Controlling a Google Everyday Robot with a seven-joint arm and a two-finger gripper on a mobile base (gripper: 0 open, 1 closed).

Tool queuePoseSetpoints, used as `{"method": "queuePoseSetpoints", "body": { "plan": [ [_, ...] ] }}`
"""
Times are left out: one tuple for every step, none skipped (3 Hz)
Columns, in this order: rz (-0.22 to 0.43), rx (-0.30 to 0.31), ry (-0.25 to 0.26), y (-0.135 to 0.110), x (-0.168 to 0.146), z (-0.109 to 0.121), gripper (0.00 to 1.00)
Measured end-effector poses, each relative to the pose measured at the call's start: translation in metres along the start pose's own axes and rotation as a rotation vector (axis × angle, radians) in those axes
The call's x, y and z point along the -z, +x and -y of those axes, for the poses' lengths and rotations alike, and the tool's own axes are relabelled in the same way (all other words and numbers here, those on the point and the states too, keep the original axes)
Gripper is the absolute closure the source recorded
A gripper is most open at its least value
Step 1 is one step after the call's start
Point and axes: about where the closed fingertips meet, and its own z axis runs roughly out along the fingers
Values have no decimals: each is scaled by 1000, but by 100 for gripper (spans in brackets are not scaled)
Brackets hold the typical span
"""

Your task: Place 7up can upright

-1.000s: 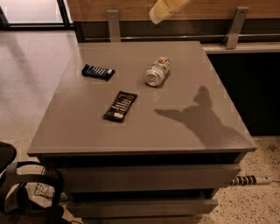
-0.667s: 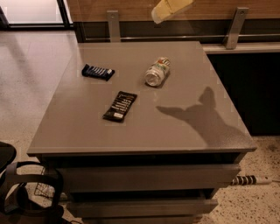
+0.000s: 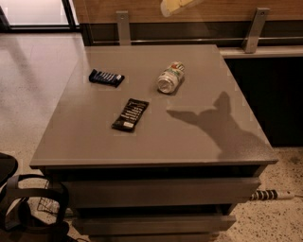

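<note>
The 7up can lies on its side on the grey table, toward the back middle, its shiny metal end facing the camera. My gripper shows only as a pale yellowish tip at the top edge of the camera view, high above the back of the table and apart from the can. Its shadow falls on the table's right half.
A dark blue snack bar lies at the back left. A black snack bar lies in the middle left. A wooden wall with metal brackets stands behind. Drawers show below the tabletop. A black chair stands at the lower left.
The gripper tip has drifted slightly up and to the left in the view, and its shadow has shifted a little on the table. The can and bars have not moved.
</note>
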Motion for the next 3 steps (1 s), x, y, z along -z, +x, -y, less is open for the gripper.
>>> {"method": "queuePoseSetpoints", "body": {
  "plan": [
    [-20, -9, -10, -19, -29, 10, 0],
    [-39, -26, -25, -36, -62, 21, 0],
    [-109, -66, 9, -37, -97, 34, 0]
  ]
}}
